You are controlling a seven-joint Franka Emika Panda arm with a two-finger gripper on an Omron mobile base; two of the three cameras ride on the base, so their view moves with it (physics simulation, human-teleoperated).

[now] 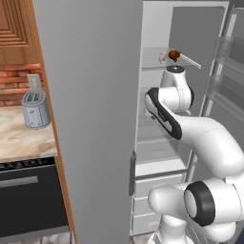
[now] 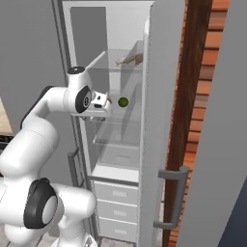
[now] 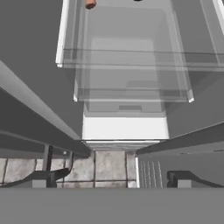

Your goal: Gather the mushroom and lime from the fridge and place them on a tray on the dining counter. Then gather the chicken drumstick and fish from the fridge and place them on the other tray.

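Note:
The fridge (image 1: 90, 119) stands open, and my arm reaches in among its glass shelves. My gripper (image 2: 102, 107) hangs at middle-shelf height, pointing down, just left of the lime (image 2: 123, 102), a small round yellow-green fruit. In the hand view the gripper (image 3: 109, 180) is open with nothing between its fingertips (image 3: 39, 180), above glass shelves and a white drawer. A small brown lump (image 3: 90, 3) at that view's top edge may be the mushroom. The chicken drumstick (image 1: 174, 55) lies on the upper shelf, also seen as (image 2: 137, 59). The fish lies beside the drumstick; both trays and the dining counter are out of view.
The open fridge door (image 2: 159, 144) with its grey handle (image 2: 171, 198) stands close on the right. White drawers (image 1: 157, 190) fill the fridge's bottom. A toaster (image 1: 34, 109) sits on the marbled counter (image 1: 24, 140) to the left, above a dark oven front.

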